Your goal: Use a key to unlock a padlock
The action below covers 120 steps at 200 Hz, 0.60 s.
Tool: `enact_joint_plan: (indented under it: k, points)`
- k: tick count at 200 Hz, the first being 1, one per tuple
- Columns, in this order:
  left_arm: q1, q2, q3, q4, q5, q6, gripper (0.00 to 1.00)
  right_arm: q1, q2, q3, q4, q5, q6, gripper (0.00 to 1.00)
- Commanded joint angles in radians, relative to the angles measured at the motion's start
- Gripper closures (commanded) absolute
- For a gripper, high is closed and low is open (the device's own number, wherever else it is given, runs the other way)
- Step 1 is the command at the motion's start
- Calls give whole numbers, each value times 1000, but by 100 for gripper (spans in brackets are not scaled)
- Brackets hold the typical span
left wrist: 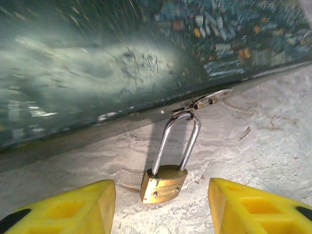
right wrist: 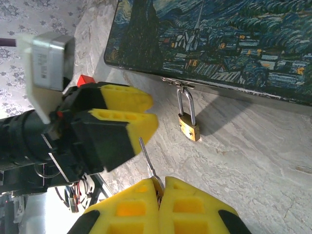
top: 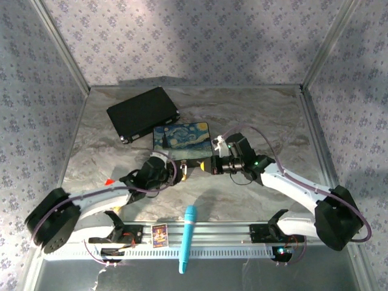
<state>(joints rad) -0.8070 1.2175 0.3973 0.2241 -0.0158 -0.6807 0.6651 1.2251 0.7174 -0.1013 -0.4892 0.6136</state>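
So the padlock (right wrist: 188,127) hangs by its shackle from the little latch (right wrist: 178,84) on the edge of the painted box (right wrist: 234,39), a bit right of centre in the right wrist view. Its brass body lies loose on the table (right wrist: 253,146).

The right claw (right wrist: 160,187), at the bottom of that view, is pinched tight on the key (right wrist: 147,161). The blade pokes up and to the left, and its tip is apart from the lock.

The left claw (right wrist: 152,113) comes in from the left. Its own camera shows the fingers spread wide at the bottom corners, with the lock body low in the middle, just ahead of the gap. It's gripping nothing.

What worries me:
- Nothing is pinning the lock. If the key pushes on it before the left claw closes, I'd expect it to swing on the latch and skate away.
- The key is only held by its head, so a slightly off-angle poke could twist it in the pinch or pop it out.
- I can't make out the keyhole from here, so lining up is partly a guess.
- The two claws are really close together, so either one could bump the other moving in.
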Motion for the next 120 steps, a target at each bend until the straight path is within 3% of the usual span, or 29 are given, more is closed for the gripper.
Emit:
enact_joint_plan:
  k: [1,90,120]
  points:
    - [4,65,40,115,41,62,44,-8,6,-8,-3,1,-30,100]
    - [-19,232,35,271,62,27,45,-29,35,-16,19,-10,-26,100]
    - [-33,267,56,231,16,15,47,-29,56,-17,32,-16,-20,100]
